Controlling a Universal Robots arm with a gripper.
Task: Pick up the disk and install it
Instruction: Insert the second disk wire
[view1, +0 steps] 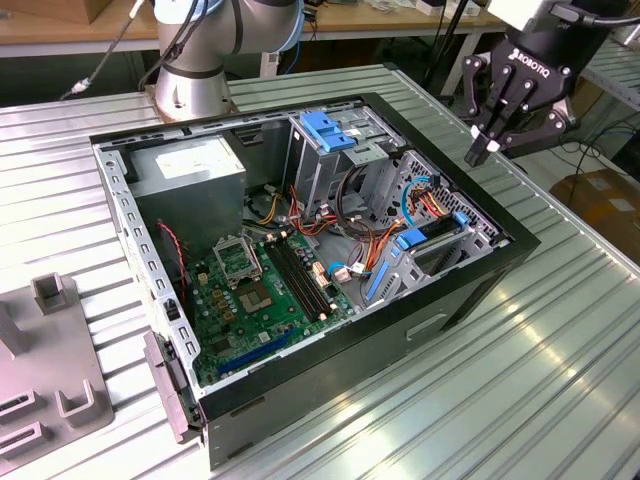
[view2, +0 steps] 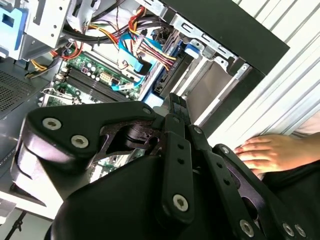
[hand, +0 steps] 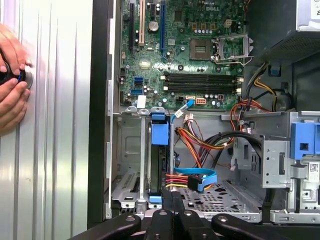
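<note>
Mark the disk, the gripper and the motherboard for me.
disk (hand: 159, 165): first wrist view, dark edge below its blue carrier tab.
gripper (view1: 487, 150): exterior view, between the fingertips.
motherboard (view1: 262, 292): exterior view, green board beside the memory slots.

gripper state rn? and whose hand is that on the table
Gripper: shut, holding nothing, hanging above the open computer case near its drive bays.
Person's hand: resting on the table beside the case, fingers around a small dark object.
</note>
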